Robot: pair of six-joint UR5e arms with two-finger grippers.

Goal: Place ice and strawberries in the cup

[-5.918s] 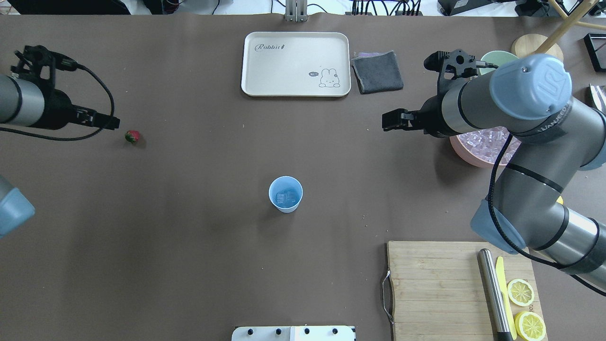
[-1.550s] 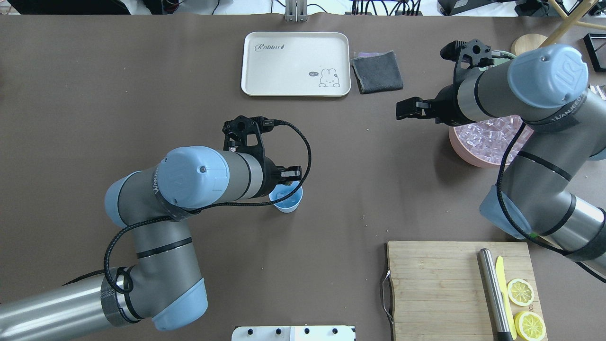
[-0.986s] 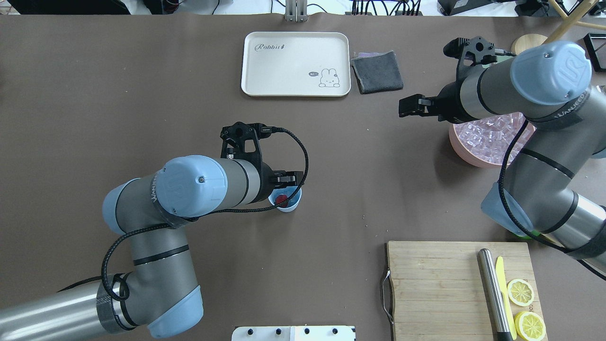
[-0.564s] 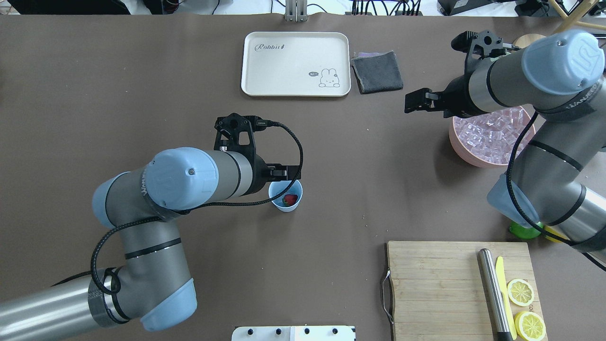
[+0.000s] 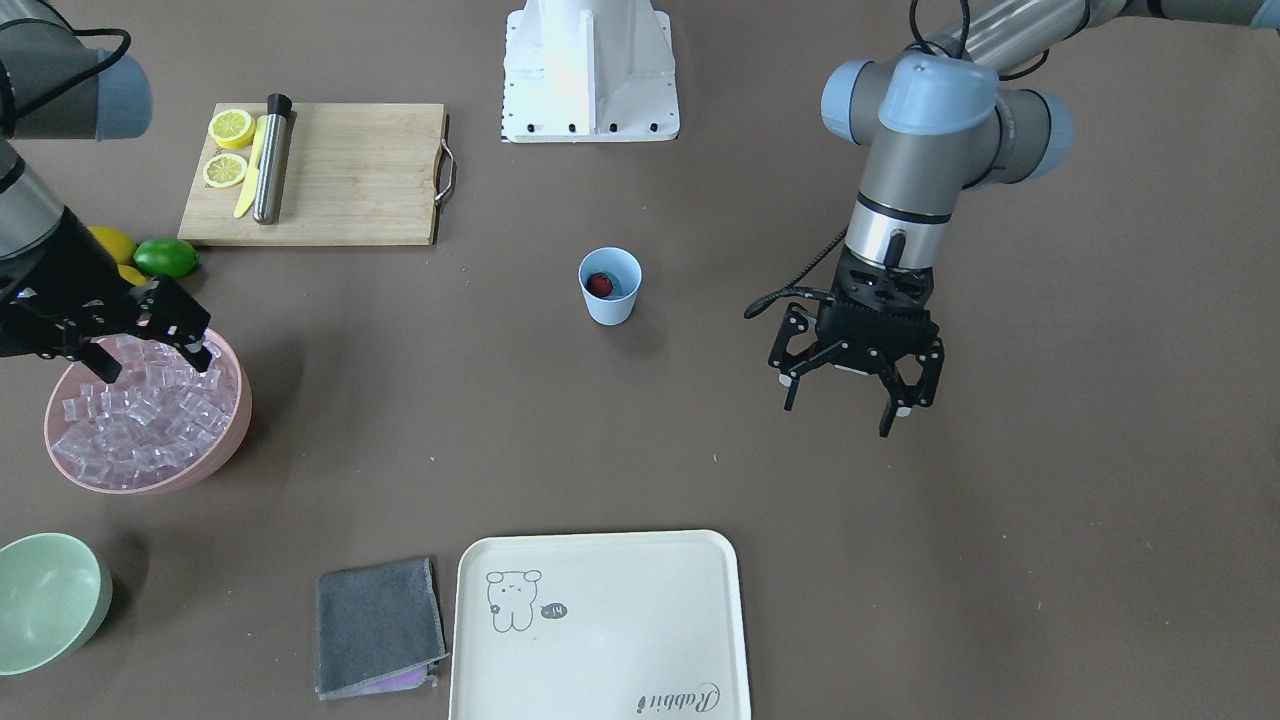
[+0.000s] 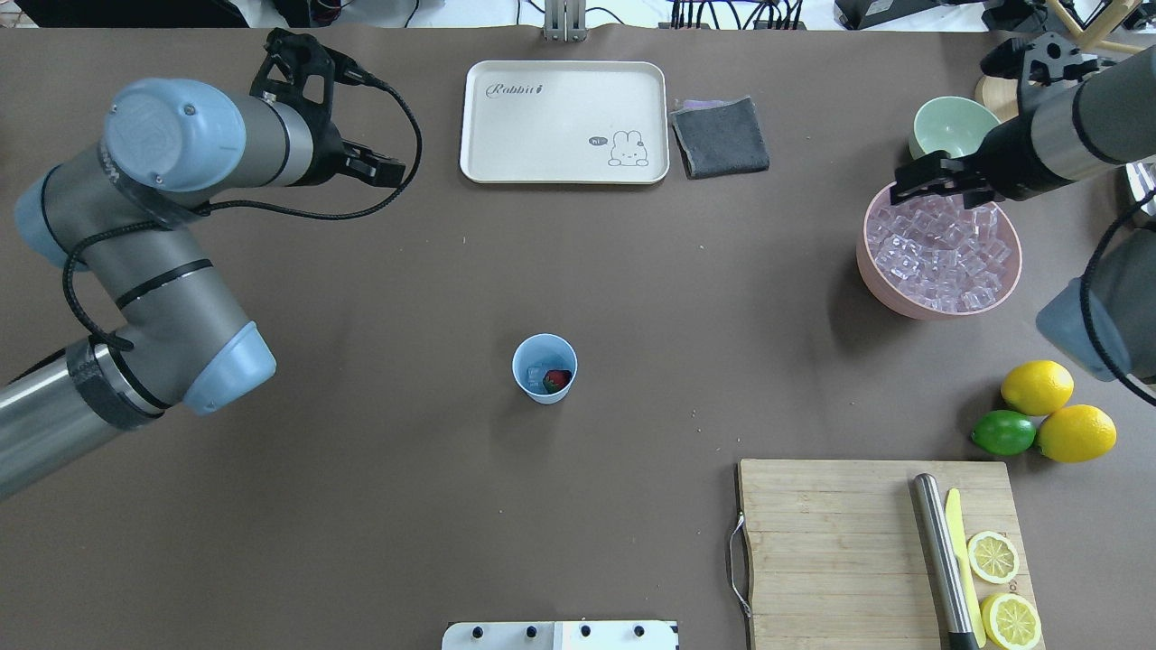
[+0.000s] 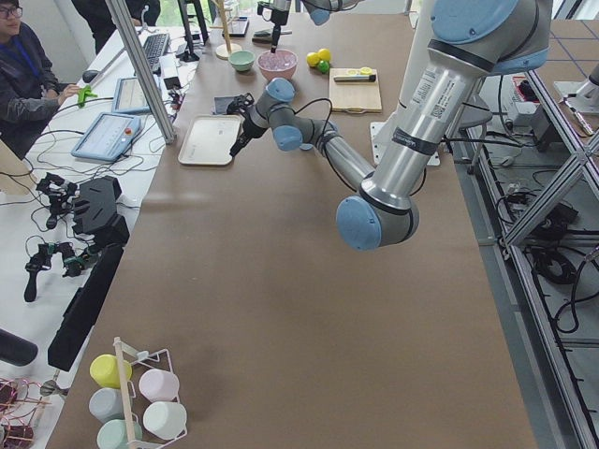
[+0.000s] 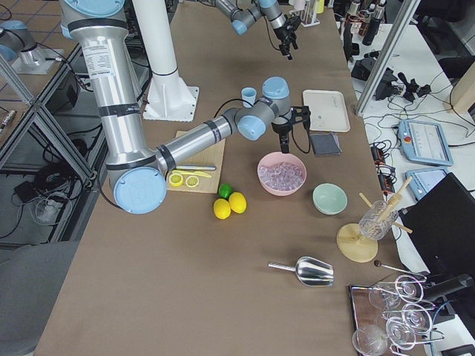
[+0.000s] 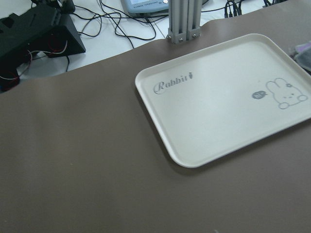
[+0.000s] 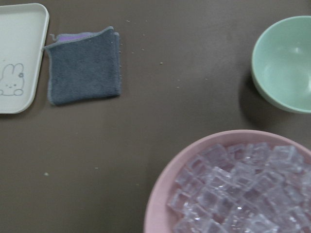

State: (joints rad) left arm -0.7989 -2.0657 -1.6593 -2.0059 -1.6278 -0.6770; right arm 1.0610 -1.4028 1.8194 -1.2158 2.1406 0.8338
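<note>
1. Task things, overhead view: the cup point(image 6: 545, 368) stands upright at mid-table. The strawberry point(image 6: 557, 380) lies inside it on the 4 o'clock side, next to a few cubes of ice point(image 6: 536, 374).
2. The left gripper point(image 5: 840, 405) has its fingers spread with nothing between them. It hangs at 11 o'clock from the cup, well apart, just left of the cream tray point(image 6: 564, 122), which lies at the cup's 12 o'clock.
3. The right gripper point(image 6: 935, 188) has its jaws parted over the 11 o'clock rim of the pink bowl point(image 6: 880, 289), covering part of the cube heap. Whether its tips touch the cubes cannot be told. The bowl sits at 2 o'clock from the cup.
4. Around:
   - A green bowl point(image 6: 948, 126) is at the pink bowl's 12 o'clock.
   - A grey cloth point(image 6: 722, 135) lies between the tray and the green bowl.
   - Two lemons point(image 6: 1039, 386) and a lime point(image 6: 1002, 431) are at its 5 o'clock.
   - A cutting board point(image 6: 831, 542) at the cup's 4 o'clock carries a steel rod point(image 6: 939, 560) and lemon slices point(image 6: 993, 557).
</note>
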